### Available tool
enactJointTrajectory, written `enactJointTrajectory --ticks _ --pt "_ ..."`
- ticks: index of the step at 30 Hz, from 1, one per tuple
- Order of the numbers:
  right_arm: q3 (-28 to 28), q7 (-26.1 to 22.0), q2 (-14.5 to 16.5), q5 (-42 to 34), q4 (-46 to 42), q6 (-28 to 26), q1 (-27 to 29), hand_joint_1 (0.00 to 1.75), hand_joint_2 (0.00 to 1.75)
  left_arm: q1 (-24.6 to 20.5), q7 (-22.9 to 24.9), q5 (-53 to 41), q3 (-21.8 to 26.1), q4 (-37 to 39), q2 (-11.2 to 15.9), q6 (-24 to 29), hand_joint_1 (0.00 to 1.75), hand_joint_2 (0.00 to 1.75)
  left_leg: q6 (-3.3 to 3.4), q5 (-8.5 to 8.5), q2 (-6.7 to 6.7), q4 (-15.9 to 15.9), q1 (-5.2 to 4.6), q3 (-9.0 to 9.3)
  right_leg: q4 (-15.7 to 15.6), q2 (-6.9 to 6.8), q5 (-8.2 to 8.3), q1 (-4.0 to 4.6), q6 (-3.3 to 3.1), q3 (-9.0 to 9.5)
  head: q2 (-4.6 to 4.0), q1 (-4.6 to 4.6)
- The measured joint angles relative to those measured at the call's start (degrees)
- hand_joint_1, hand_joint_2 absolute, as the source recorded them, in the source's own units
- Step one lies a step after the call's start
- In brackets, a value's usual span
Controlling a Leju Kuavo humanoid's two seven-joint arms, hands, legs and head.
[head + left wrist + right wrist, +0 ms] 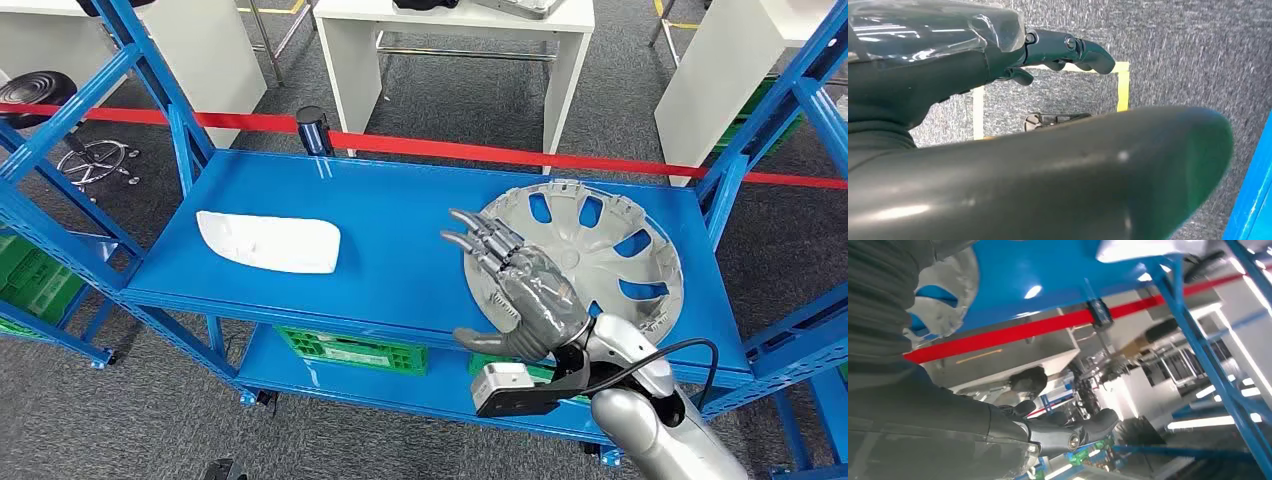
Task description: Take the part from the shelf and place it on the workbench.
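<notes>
Hubcap (pixel 590 250) flat on blue shelf (pixel 400 230), beneath empty, spread-fingered right hand (pixel 520 290).

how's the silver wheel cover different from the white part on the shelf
The wheel cover is round and silver-grey with cut-out openings; the white part is elongated, solid and plain. The wheel cover looks clearly larger. It lies at the right end of the blue shelf with the right hand over its near edge; the white part lies alone toward the left. Both rest flat on the same shelf level.
</notes>
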Motion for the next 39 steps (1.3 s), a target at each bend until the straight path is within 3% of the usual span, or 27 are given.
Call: enactJointTrajectory --ticks 4,8,10,12,13,14,15,17,18,20,22,24,25,27,29,30,31,32,34,37,39 --pt "1.3 0.6 -1.8 0.7 0.9 1.9 -0.9 0.0 1.75 -0.3 0.1 -0.1 0.0 0.0 0.3 -0.4 0.0 0.0 1.55 3.05 0.04 -10.0 -0.77 5.17 -0.1 0.09 -0.06 0.26 0.07 0.03 0.0 0.03" --pt "3.3 1.3 -5.4 0.7 2.9 5.5 -1.6 0.0 1.75 -0.5 0.3 -0.5 0.0 0.0 0.8 -0.9 0.0 0.0 2.11 3.52 0.07 -12.1 -0.79 6.24 -0.1 -0.08 -0.25 0.32 0.87 -0.26 -0.01 0.07" --pt "4.2 1.4 -7.4 0.7 4.0 6.7 -2.2 0.0 1.75 -0.6 0.4 -0.6 -0.1 0.0 0.9 -1.1 0.0 0.0 2.48 4.15 0.1 -13.4 -0.48 7.01 3.5 -0.16 -2.02 0.36 0.9 -1.97 -0.01 0.16" --pt "5.3 1.6 -9.2 0.7 5.1 8.0 -2.6 0.0 1.75 -0.7 0.6 -0.6 -0.1 0.0 0.9 -1.4 0.0 0.0 2.63 4.26 0.09 -13.6 -0.55 7.13 10.8 -0.18 -4.77 0.21 0.82 -5.64 -0.01 0.21" --pt "5.9 1.7 -10.2 0.7 5.6 8.6 -2.6 0.0 1.75 -0.7 0.7 -0.7 -0.1 0.0 1.0 -1.5 0.0 0.0 2.62 4.24 0.07 -13.6 -0.56 7.1 13.8 -0.18 -5.59 0.13 0.99 -7.25 -0.01 0.21" --pt "6.5 1.8 -11.2 0.6 6.1 9.0 -2.6 0.0 1.75 -0.7 0.9 -0.7 -0.1 0.0 1.0 -1.7 0.0 0.0 2.59 4.22 0.03 -13.6 -0.54 7.08 14.9 -0.19 -5.54 0.0 1.4 -7.96 -0.01 0.22" --pt "7.1 1.9 -12.2 0.5 6.5 9.3 -2.6 0.0 1.75 -0.8 1.0 -0.7 -0.2 0.0 1.0 -1.8 0.0 0.0 2.52 4.17 -0.02 -13.5 -0.5 7.08 13.5 -0.21 -4.56 -0.19 2.02 -7.46 -0.01 0.22" --pt "8.0 1.9 -14.1 0.0 7.1 9.7 -2.9 0.0 1.75 -0.9 1.3 -0.8 -0.3 0.0 1.1 -1.9 0.0 0.0 2.1 3.89 -0.09 -13.0 -0.42 7.04 5.8 -0.43 -1.35 -0.67 3.21 -3.86 0.0 0.22" --pt "8.4 1.9 -14.9 -0.3 7.3 9.9 -3.1 0.0 1.75 -1.0 1.4 -0.8 -0.4 0.0 1.2 -2.0 0.0 0.0 1.76 3.66 -0.12 -12.6 -0.48 6.93 2.3 -0.47 -0.12 -0.75 3.3 -2.11 0.0 0.24" --pt "9.2 1.9 -16.2 -0.7 7.7 10.3 -3.4 0.0 1.75 -1.3 1.6 -1.0 -0.6 0.0 1.4 -2.2 0.0 0.0 1.19 3.34 -0.15 -12.1 -0.67 6.67 -0.5 -0.42 0.72 -0.64 2.43 -0.66 0.0 0.2" --pt "10.0 2.0 -17.2 -1.0 8.0 10.4 -3.5 0.0 1.75 -1.5 1.8 -1.1 -0.9 0.0 1.6 -2.3 0.0 0.0 0.91 3.22 -0.15 -11.9 -0.59 6.53 -0.4 -0.24 0.88 -0.56 1.42 -0.64 0.0 0.16" --pt "10.5 2.0 -17.9 -1.1 8.2 10.5 -3.7 0.0 1.75 -1.6 1.9 -1.2 -1.0 0.0 1.7 -2.3 0.0 0.0 0.46 2.08 -0.08 -10.3 -0.37 5.83 -0.4 -0.2 0.96 -0.71 0.82 -0.55 0.0 0.14" --pt "10.7 2.0 -18.1 -1.2 8.3 10.8 -3.9 0.0 1.75 -1.6 1.9 -1.2 -1.0 0.0 1.7 -2.4 0.0 0.0 0.17 0.7 -0.05 -8.0 -0.29 4.75 -0.5 -0.2 0.99 -0.8 0.58 -0.5 0.0 0.14" --pt "11.4 1.9 -18.4 -1.6 8.6 11.7 -4.6 0.0 1.75 -1.7 1.9 -1.0 -1.1 0.0 1.7 -2.5 0.0 0.0 -0.22 -2.89 -0.02 -0.4 -0.22 1.2 -0.4 -0.19 0.97 -0.65 0.31 -0.54 0.0 0.1" --pt "12.3 1.8 -18.7 -2.2 9.1 12.8 -5.5 0.0 1.75 -1.7 1.9 -0.7 -1.1 0.1 1.7 -2.6 0.0 0.0 -0.17 -4.3 -0.02 4.9 -0.18 -1.47 -0.4 -0.18 0.96 -0.41 0.23 -0.55 0.0 0.12" --pt "12.8 1.8 -18.9 -2.5 9.4 13.2 -6.0 0.0 1.75 -1.7 1.9 -0.6 -1.1 0.1 1.7 -2.7 0.0 0.0 0.07 -3.36 -0.02 4.2 -0.23 -1.25 -0.4 -0.14 0.96 -0.26 0.23 -0.52 0.0 0.12" --pt "13.2 1.8 -19.1 -2.9 9.6 13.5 -6.5 0.0 1.75 -1.7 1.9 -0.6 -1.1 0.1 1.8 -2.7 0.0 0.0 0.49 -1.6 -0.04 1.4 -0.34 0.06 -0.4 -0.08 0.96 -0.12 0.23 -0.46 0.0 0.12" --pt "13.5 1.8 -19.3 -3.2 9.8 13.6 -7.1 0.0 1.75 -1.7 1.9 -0.6 -1.1 0.1 1.9 -2.7 0.0 0.0 1.12 0.41 -0.07 -2.9 -0.56 2.12 -0.5 -0.02 0.96 -0.02 0.23 -0.41 0.0 0.13" --pt "14.1 1.8 -19.8 -3.7 10.1 13.8 -8.0 0.0 1.75 -1.8 1.9 -0.5 -1.1 0.1 2.1 -2.7 0.0 0.0 2.15 2.54 0.09 -9.5 -1.07 5.45 -0.5 0.04 0.97 0.21 0.29 -0.49 0.0 0.15" --pt "15.0 2.0 -20.8 -4.3 10.9 14.1 -9.0 0.0 1.75 -1.8 1.8 -0.5 -1.1 0.1 2.5 -2.6 0.0 0.0 2.6 2.73 0.3 -11.7 -1.58 6.45 -0.8 -0.07 1.11 0.17 0.67 -0.55 0.0 0.15" --pt "15.5 2.5 -21.5 -4.5 11.5 14.8 -9.8 0.0 1.75 -1.9 1.8 -0.5 -1.1 0.1 2.6 -2.6 0.0 0.0 2.81 3.4 0.36 -12.9 -1.37 7.21 0.0 -0.18 0.58 0.16 0.93 -1.01 0.0 0.2"
